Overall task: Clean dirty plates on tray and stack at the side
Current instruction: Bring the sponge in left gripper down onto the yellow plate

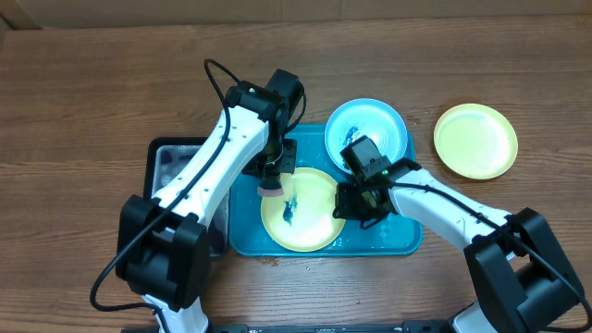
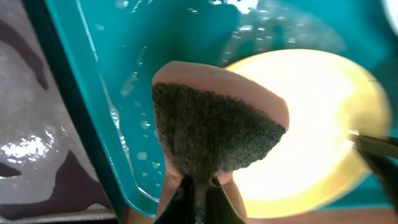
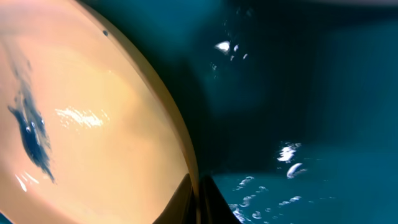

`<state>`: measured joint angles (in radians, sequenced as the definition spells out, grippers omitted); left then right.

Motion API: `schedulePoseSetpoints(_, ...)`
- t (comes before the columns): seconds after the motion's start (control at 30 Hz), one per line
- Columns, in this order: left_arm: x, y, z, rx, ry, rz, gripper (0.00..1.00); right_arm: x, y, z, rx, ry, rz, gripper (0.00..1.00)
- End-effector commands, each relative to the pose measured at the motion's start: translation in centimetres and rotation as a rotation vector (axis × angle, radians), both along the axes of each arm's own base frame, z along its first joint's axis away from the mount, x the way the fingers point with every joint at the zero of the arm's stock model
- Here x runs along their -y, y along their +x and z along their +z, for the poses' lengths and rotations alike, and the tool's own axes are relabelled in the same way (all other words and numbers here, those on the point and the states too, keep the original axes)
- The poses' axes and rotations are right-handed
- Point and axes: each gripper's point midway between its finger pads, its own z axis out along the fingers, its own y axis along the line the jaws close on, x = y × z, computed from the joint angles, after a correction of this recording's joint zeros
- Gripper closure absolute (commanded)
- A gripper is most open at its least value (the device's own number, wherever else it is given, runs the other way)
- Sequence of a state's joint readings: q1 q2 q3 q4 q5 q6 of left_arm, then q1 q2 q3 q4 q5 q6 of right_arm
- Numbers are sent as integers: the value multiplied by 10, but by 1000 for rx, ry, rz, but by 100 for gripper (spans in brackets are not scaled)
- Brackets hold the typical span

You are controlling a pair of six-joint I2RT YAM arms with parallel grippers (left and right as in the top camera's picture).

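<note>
The turquoise tray (image 1: 402, 242) holds a yellow-green plate (image 1: 310, 231) with a dark smear and a light blue plate (image 1: 370, 125) behind it. A second yellow-green plate (image 1: 475, 140) lies on the table to the right, off the tray. My left gripper (image 1: 271, 188) is shut on a pink sponge with a dark scouring face (image 2: 214, 127), held over the yellow plate's left rim (image 2: 323, 106). My right gripper (image 1: 347, 205) is shut on that plate's right rim (image 3: 180, 143); the smear shows in the right wrist view (image 3: 31, 134).
A black tray (image 1: 176, 162) with water in it sits left of the turquoise tray. Wet droplets cover the turquoise tray floor (image 3: 298, 168). Bare wooden table (image 1: 83, 102) surrounds both trays.
</note>
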<state>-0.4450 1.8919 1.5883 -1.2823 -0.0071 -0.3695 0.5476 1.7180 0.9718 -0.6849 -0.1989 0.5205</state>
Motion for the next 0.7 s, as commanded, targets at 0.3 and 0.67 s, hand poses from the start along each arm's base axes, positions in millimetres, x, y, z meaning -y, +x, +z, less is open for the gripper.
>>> schedulePoseSetpoints(0.3, -107, 6, 0, -17, 248, 318, 96, 5, 27, 21, 104, -74, 57, 96)
schedulePoseSetpoints(0.67, -170, -3, -67, -59, 167, 449, 96, 9, 19, 19, 70, -92, 60, 96)
